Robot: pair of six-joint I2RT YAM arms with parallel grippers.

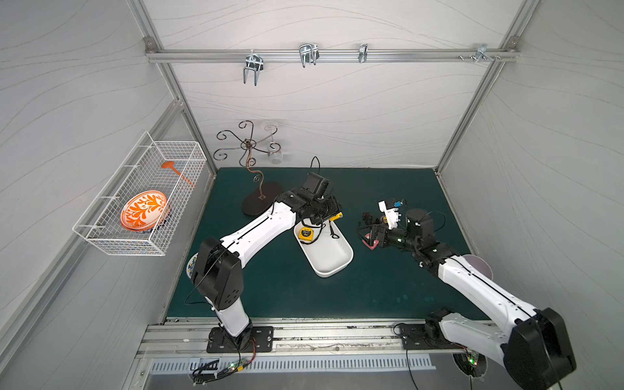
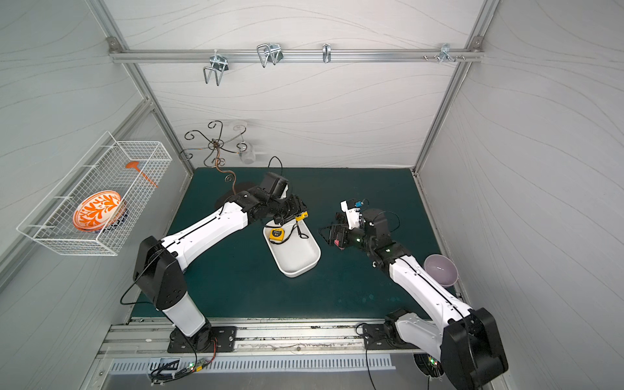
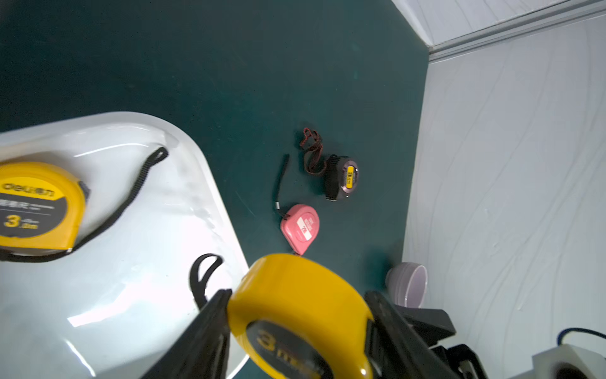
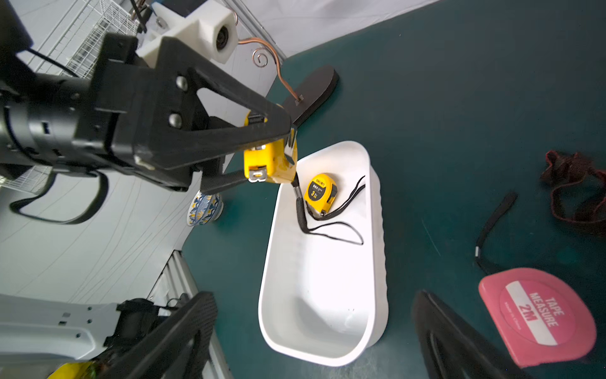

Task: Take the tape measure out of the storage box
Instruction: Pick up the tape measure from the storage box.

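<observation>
The white storage box (image 1: pixel 329 256) (image 2: pixel 297 258) lies mid-mat in both top views. One yellow tape measure (image 1: pixel 306 234) (image 4: pixel 319 192) lies flat at its far end. My left gripper (image 3: pixel 296 295) (image 1: pixel 332 219) is shut on a second yellow tape measure (image 3: pixel 295 288) (image 4: pixel 270 160), held above the box's far rim. Its black strap (image 4: pixel 300 213) hangs down into the box. My right gripper (image 4: pixel 313 298) (image 2: pixel 329 236) stands open with nothing between its fingers, low over the mat to the right of the box, beside a pink tape measure (image 4: pixel 537 315).
A black tape measure with a red strap (image 3: pixel 342 177) lies on the mat beyond the pink one. A lilac bowl (image 2: pixel 440 270) sits by the right wall. A scrolled metal stand (image 1: pixel 261 202) is at back left, a wire basket (image 1: pixel 141 202) on the left wall, a blue-patterned bowl (image 4: pixel 205 208) beneath the left arm.
</observation>
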